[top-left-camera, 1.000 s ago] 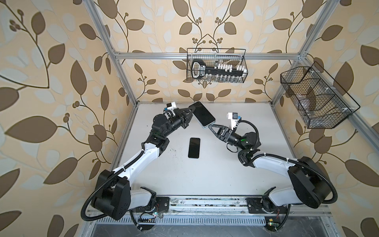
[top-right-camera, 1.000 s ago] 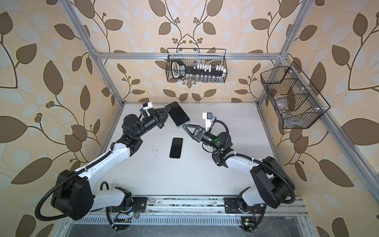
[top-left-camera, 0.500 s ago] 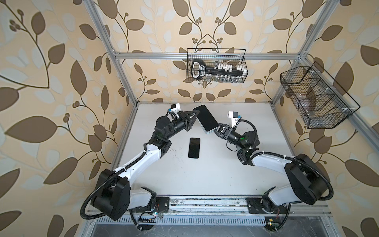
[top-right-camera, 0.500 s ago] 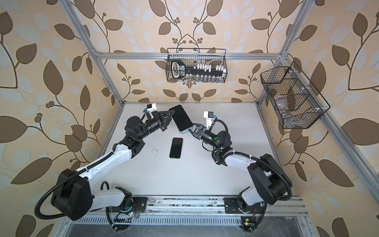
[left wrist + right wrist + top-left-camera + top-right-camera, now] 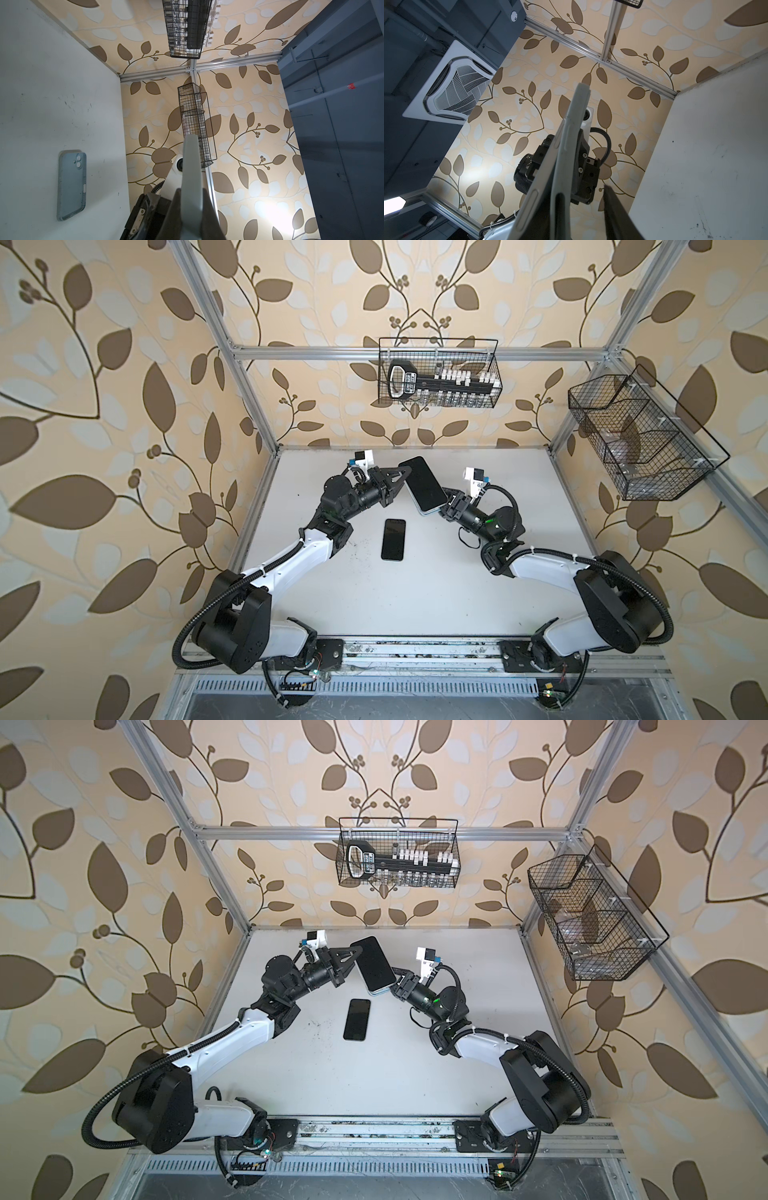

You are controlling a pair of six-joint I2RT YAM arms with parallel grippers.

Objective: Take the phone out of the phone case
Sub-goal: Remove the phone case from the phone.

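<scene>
A phone (image 5: pixel 424 484) with a black screen sits in a pale blue-grey phone case (image 5: pixel 430 512) and hangs tilted above the table's back middle in both top views. My left gripper (image 5: pixel 402 477) is shut on the case's upper left edge. That pale edge (image 5: pixel 191 162) runs between its two dark fingers in the left wrist view. My right gripper (image 5: pixel 448 502) is at the case's lower end. In the right wrist view its jaws (image 5: pixel 582 190) stand apart. One finger (image 5: pixel 559 216) lies against the case (image 5: pixel 576 116), and wallpaper shows between it and the other finger.
A second phone (image 5: pixel 393 539) lies flat on the white table (image 5: pixel 415 597) below the held one. It looks black from above. Wire baskets hang on the back wall (image 5: pixel 438 379) and the right wall (image 5: pixel 640 439).
My left gripper has swung the cased phone a little to the right and tilted it. My right gripper has come up to the phone's lower end, and its jaws have narrowed.
</scene>
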